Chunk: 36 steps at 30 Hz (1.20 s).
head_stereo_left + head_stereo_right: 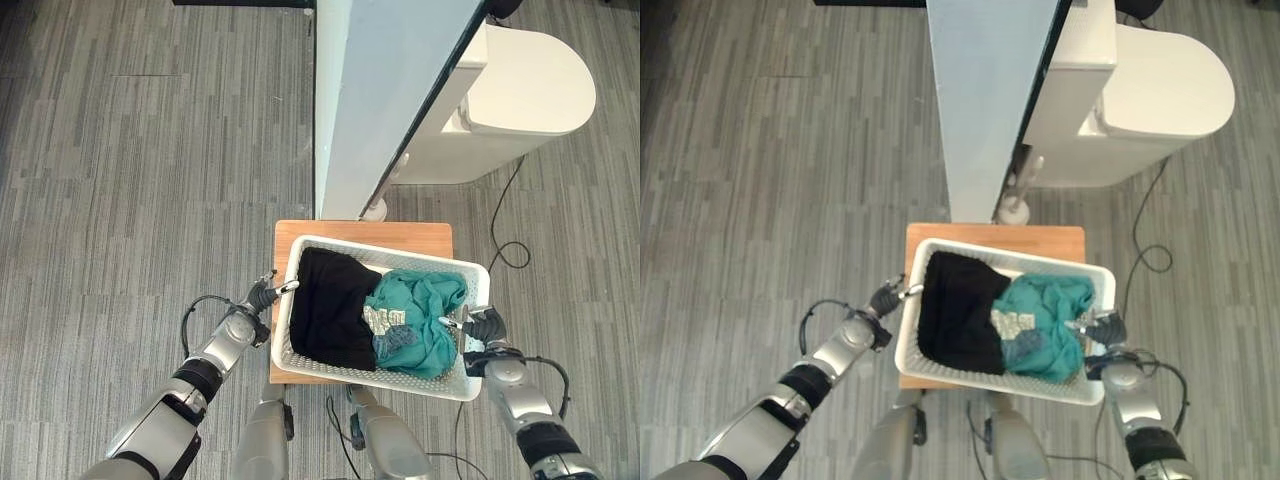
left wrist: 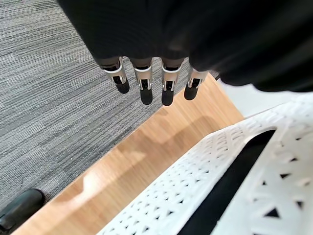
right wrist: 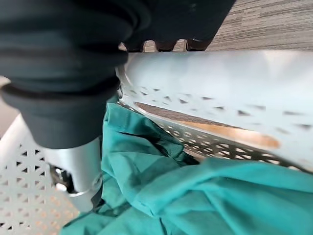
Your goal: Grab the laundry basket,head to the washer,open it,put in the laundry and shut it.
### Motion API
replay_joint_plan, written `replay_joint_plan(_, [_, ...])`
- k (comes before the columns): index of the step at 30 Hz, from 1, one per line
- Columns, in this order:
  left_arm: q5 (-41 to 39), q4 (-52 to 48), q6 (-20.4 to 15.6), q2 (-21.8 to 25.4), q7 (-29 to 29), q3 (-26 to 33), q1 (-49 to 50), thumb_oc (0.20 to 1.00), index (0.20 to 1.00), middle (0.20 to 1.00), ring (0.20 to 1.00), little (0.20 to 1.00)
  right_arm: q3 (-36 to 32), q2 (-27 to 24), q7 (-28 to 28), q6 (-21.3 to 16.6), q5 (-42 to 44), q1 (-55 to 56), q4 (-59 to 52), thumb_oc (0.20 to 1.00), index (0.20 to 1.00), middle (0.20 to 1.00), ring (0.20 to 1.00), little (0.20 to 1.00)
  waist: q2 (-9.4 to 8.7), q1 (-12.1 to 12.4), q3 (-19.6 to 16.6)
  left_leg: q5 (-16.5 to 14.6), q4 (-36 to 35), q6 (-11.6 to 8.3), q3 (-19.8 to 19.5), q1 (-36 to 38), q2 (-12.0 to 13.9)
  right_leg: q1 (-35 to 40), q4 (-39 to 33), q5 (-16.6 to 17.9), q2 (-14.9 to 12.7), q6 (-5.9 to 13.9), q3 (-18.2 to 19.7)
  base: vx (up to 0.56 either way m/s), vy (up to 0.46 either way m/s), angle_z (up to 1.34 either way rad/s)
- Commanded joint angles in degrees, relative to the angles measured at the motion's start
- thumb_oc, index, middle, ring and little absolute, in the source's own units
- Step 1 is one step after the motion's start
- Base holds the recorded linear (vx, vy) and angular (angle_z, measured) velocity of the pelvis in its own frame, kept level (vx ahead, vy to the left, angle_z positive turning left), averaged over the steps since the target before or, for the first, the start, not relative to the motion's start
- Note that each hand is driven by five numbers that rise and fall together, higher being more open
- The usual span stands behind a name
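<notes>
One laundry basket (image 1: 300, 350) sits on one small wooden worktop (image 1: 420, 235), and it holds two pieces of laundry. The basket is white plastic, rectangular with rounded corners, its walls pierced by a lattice of small holes and finished with a smooth solid rim. A black garment (image 1: 330, 305) lies heaped in the half nearer the left robot hand (image 1: 262, 295). A teal garment (image 1: 425, 320), crumpled and matte, fills the half nearer the right robot hand (image 1: 482, 326), with a patch of grey patterned fabric where the two pieces meet.

The left robot hand is just outside the basket's end wall. In its wrist view the fingers (image 2: 143, 85) hang fairly straight, side by side, over the bare wood of the worktop (image 2: 146, 161) beside the basket, gripping nothing. The right robot hand is at the opposite end. In its wrist view the thumb (image 3: 80, 171) reaches down inside the basket against the teal cloth (image 3: 205, 191), while the fingers pass over the outside of the rim (image 3: 220, 73), so the hand is open over the basket's edge.

The worktop has a smooth, light orange-brown grain and stands on grey striped carpet (image 1: 130, 180). Beyond both robot hands stands one white, rounded toilet (image 1: 520, 90).
</notes>
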Motion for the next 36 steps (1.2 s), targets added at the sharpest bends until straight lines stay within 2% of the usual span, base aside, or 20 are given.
replay_joint_plan(1, [0.8,7.4,1.4,-3.0,2.0,-0.3,-4.6,1.000,1.000,1.000,1.000,1.000,4.9,4.6,0.0,1.4,2.3,0.4,0.5,1.000,1.000,1.000,1.000,1.000,-0.43,1.6,1.2,-4.5,0.5,3.06,-3.1,1.3,-1.6,-4.0,0.4,2.1,-1.5,-0.02,-4.8,0.00,0.000,0.00])
replay_joint_plan(8, [-0.4,4.6,0.7,-3.2,2.5,0.3,-2.8,1.000,1.000,1.000,1.000,1.000,3.5,5.3,-2.5,-0.7,2.7,2.0,-3.9,1.000,1.000,1.000,1.000,1.000,0.23,1.3,0.7,-4.9,0.3,3.18,-3.0,1.5,-1.6,-4.0,0.4,1.9,-1.7,0.23,-4.3,0.00,0.015,0.00])
replay_joint_plan(13, [0.0,0.9,-0.3,-2.6,3.0,1.6,-2.0,1.000,1.000,1.000,1.000,1.000,4.9,2.5,-1.3,-2.5,-1.5,4.0,-11.7,1.000,1.000,1.000,1.000,1.000,0.04,1.1,0.7,-5.3,0.3,3.22,-2.7,2.3,-1.7,-3.8,0.6,1.8,-1.7,0.35,-3.8,0.00,0.005,-0.01])
replay_joint_plan(19, [0.1,-0.6,-1.1,-2.1,3.5,2.3,-1.0,1.000,1.000,1.000,1.000,1.000,3.0,0.7,-2.3,-4.3,-5.0,7.0,-19.0,1.000,1.000,1.000,1.000,1.000,-0.41,0.7,0.6,-5.7,0.3,3.39,-2.3,2.9,-1.7,-3.7,0.9,1.7,-1.8,0.49,-3.5,0.00,0.009,-0.04])
replay_joint_plan(30, [0.8,0.1,-1.9,-1.3,4.9,4.6,0.8,1.000,1.000,1.000,1.000,1.000,2.3,-1.0,-3.0,-6.4,-8.5,11.8,-20.7,1.000,1.000,1.000,1.000,1.000,-0.48,0.4,0.3,-6.0,0.4,3.47,-1.7,3.2,-1.8,-4.0,1.0,1.9,-1.9,0.69,-3.3,0.00,0.000,0.00])
replay_joint_plan(36, [1.5,2.5,-2.1,-1.7,6.4,5.4,1.1,1.000,1.000,1.000,1.000,1.000,1.2,-1.4,-5.6,-7.1,-10.7,12.9,-21.9,1.000,1.000,1.000,1.000,1.000,-0.50,0.3,0.1,-6.1,0.4,3.52,-1.5,3.4,-1.8,-3.8,1.0,1.8,-1.9,0.72,-3.2,0.00,0.000,0.00])
